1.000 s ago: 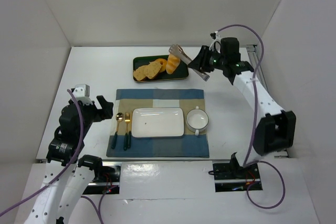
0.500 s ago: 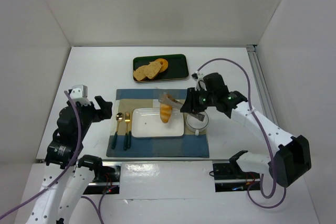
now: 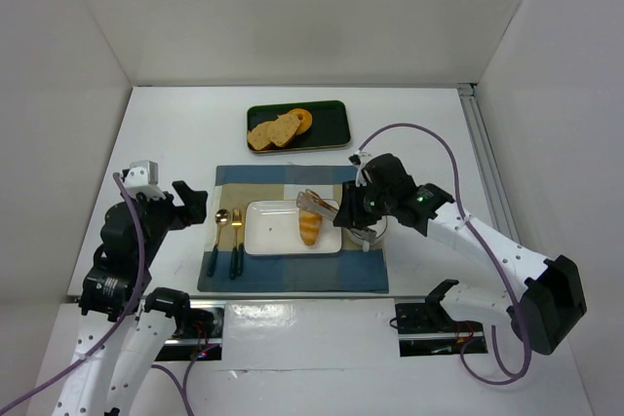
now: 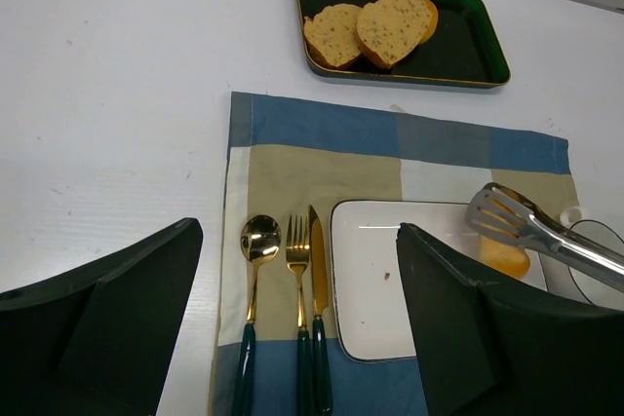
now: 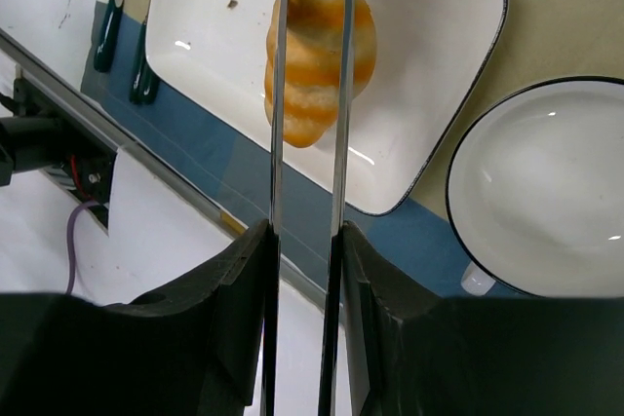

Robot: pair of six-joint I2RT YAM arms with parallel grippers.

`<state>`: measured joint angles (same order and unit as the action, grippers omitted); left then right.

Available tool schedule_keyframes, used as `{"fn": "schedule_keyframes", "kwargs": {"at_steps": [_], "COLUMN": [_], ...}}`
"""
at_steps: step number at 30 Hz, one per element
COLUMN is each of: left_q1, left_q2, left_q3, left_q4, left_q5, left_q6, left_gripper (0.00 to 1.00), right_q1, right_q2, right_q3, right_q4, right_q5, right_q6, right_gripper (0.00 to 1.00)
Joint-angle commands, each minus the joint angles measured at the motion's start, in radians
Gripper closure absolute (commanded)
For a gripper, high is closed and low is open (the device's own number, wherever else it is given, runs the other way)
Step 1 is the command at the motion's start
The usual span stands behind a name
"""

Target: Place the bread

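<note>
Right wrist: right claw (image 5: 304, 270) clamped on tongs (image 5: 277, 124) pinching the bread (image 5: 314, 85) by one end over the plate (image 5: 244, 36), likely light, soft, crushable.

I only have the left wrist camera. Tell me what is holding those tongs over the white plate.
Observer: The right hand is shut on the tongs, reaching in from the right.
Operator: Report on the bread; I see only an orange sliver.
Observer: The bread is pinched between both blades, over the right part of the plate.
Operator: Describe the bowl at my frame edge.
Observer: The bowl beside the plate is empty.
</note>
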<state>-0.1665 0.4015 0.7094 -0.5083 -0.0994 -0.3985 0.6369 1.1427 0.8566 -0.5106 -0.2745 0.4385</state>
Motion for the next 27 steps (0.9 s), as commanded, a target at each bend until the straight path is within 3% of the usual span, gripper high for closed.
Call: {"fn": "schedule_keyframes", "kwargs": {"at_steps": [1,11,20,27], "left_q1": [-0.004,-0.004,-0.004,-0.004], "left_q2": [-0.016,-0.016,-0.016,-0.016], "left_q3": [0.041,0.032,0.032,0.032], "left_q4": [0.01,0.01,0.01,0.01], "left_q5": [0.01,0.01,0.01,0.01], "left_q6": [-0.01,-0.019,-0.019,-0.019], "left_gripper": [0.06,0.06,0.06,0.06], "right_q1": [0.027,0.058,0.058,0.058], "right_q2": [-0.041,-0.009,0.009,0.019], "right_q3": [-0.004,-0.014,-0.044,-0.062], "right_q4": [0.037,0.049,0.08,0.11], "right_q5": [0.044,0.064,0.064,0.064], "right_q6": [0.034,0.045,0.074,0.083], "right_gripper": [0.69,0.68,0.53,0.46]}}
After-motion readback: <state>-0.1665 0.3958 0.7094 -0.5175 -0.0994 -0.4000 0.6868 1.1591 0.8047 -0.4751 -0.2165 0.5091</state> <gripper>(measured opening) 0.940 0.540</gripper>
